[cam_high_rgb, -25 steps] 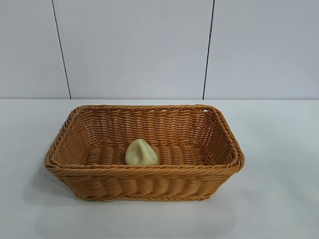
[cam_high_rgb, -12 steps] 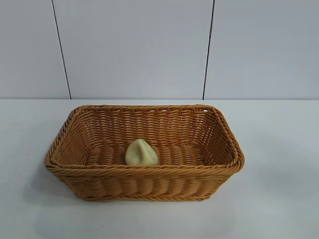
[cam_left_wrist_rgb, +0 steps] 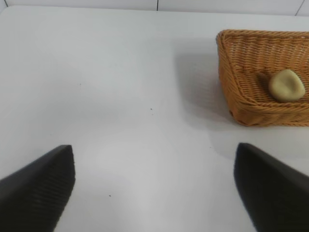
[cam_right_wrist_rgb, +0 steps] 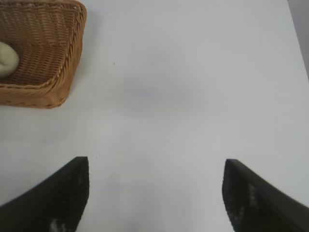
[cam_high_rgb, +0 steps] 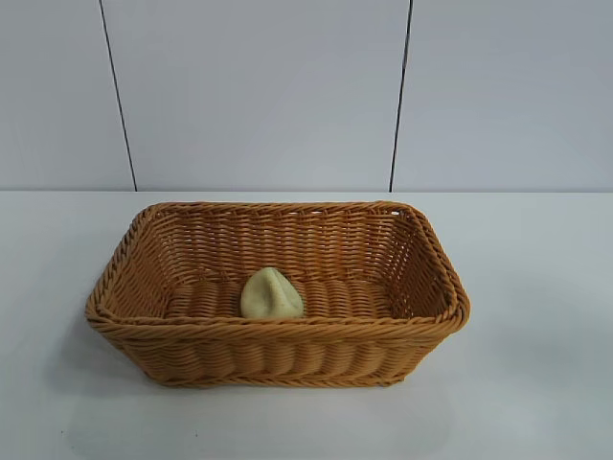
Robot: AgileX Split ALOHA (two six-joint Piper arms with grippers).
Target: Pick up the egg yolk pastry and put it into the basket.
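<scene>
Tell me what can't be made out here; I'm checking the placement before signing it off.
- Egg yolk pastry: exterior view, its base hidden by the basket front wall; right wrist view, cut by the picture edge.
- Basket: both wrist views, cut by the picture edge.
- Left end effector, right end effector: only open fingertips show; absent from the exterior view.

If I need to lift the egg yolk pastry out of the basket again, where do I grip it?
Probably from straight above, pinching the egg yolk pastry across its rounded sides. It sits close against the basket near wall, so a low side approach looks blocked.
</scene>
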